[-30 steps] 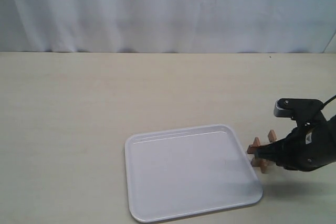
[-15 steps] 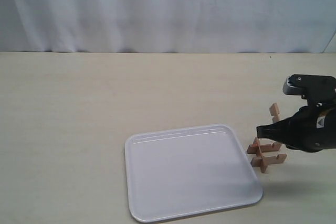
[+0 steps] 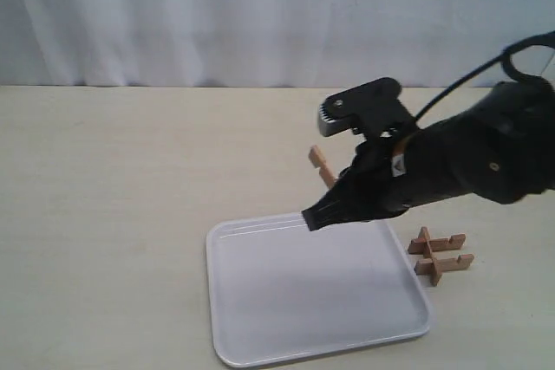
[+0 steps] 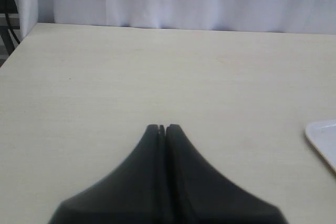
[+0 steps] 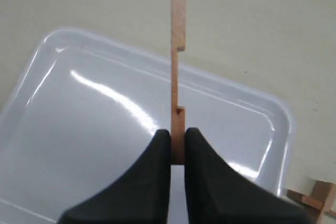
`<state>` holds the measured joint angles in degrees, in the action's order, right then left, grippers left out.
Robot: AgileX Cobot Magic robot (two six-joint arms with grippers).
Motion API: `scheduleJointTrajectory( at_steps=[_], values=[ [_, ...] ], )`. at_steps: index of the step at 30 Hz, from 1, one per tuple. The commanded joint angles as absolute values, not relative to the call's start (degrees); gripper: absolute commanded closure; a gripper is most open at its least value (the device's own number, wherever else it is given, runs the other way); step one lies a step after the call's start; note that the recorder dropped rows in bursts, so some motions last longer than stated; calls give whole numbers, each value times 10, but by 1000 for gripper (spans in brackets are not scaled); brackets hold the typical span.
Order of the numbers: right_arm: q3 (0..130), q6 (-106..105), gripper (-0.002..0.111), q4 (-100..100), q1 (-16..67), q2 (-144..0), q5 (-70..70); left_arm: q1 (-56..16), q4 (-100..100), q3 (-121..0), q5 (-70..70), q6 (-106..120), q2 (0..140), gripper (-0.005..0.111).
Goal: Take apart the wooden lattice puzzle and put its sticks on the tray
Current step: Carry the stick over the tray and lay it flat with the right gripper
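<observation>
The pale worktop (image 3: 130,214) fills most of the exterior view, with a white curtain (image 3: 260,15) hung behind it. The tray (image 3: 260,301) is set toward 6 o'clock on the worktop, and nothing is seen lying in it. The right arm (image 3: 468,162) is stretched in from 3 o'clock, and its jaws are held above the tray's 12 o'clock rim. These right jaws are closed tight on one end of a single stick (image 5: 178,51), which is carried clear of the tray, its free end pointed out past the rim toward 11 o'clock; one long notch is seen along one edge. The rest of the wooden lattice puzzle (image 3: 440,254) is left on the worktop just beside the tray's 3 o'clock edge, its sticks crossed. The left jaws are seen in the left wrist view pressed fully together over bare worktop, with nothing between them.
</observation>
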<state>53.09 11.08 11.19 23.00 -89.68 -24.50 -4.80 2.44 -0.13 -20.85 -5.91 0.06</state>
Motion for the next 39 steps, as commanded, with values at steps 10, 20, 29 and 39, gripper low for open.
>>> scheduleJointTrajectory(
  at_steps=[10,20,29,39],
  values=[
    [612,-19,104,41,294,-1072,-329,-47,25,0,-207,-59,0,107],
    [626,-67,104,39,312,-1106,-284,-47,25,0,-207,-59,0,107],
    [626,-67,102,39,312,-1111,-284,-47,25,0,-207,-59,0,107],
    [626,-67,56,39,312,-1104,-277,-47,27,0,-206,-59,0,107]
  ],
)
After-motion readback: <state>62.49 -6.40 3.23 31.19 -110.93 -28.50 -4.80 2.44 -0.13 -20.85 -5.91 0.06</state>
